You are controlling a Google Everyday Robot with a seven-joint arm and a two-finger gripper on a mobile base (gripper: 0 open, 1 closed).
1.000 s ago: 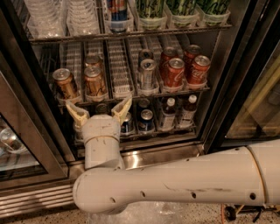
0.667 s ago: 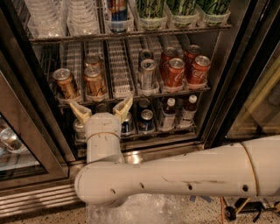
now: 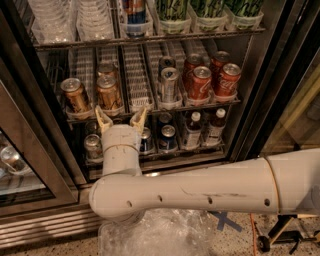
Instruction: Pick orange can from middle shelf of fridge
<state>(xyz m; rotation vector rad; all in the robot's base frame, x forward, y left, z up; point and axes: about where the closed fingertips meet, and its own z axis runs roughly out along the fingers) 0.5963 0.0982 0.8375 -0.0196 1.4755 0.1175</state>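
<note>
- The fridge (image 3: 252, 90) stands open, with a glass door (image 3: 20, 165) swung out at the right.
- The middle counter (image 3: 136, 75) is a dark rack with clear ribbed lanes running front to back.
- The orange can (image 3: 108, 92) stands upright at the front edge of the middle counter, in the second lane from its left end. Another can of the same colour stands right behind it.
- A second orange can (image 3: 76, 95) stands upright at the front left corner, one lane over and just beside the first.
- The lane to the right of the orange can is bare at the front edge. After it comes a silver can (image 3: 169, 85), then red cola cans (image 3: 200, 82) toward the right end.
- The pincer (image 3: 121, 112) points up from the white arm (image 3: 200, 187), which reaches in from the right.
- Its two tan fingers (image 3: 102, 119) are spread apart and grip nothing.
- Their tips sit at the front edge of the middle counter, just below the orange can. One tip is at each side of the can's base, and I cannot tell whether either touches it.
- Below that, the lower rack holds dark cans (image 3: 167, 137) and small bottles (image 3: 192, 130).
- Above it, the upper rack holds clear cups (image 3: 55, 20) and green-labelled tubs (image 3: 210, 10).
- Crumpled clear plastic (image 3: 155, 235) lies on the floor under the arm.
</note>
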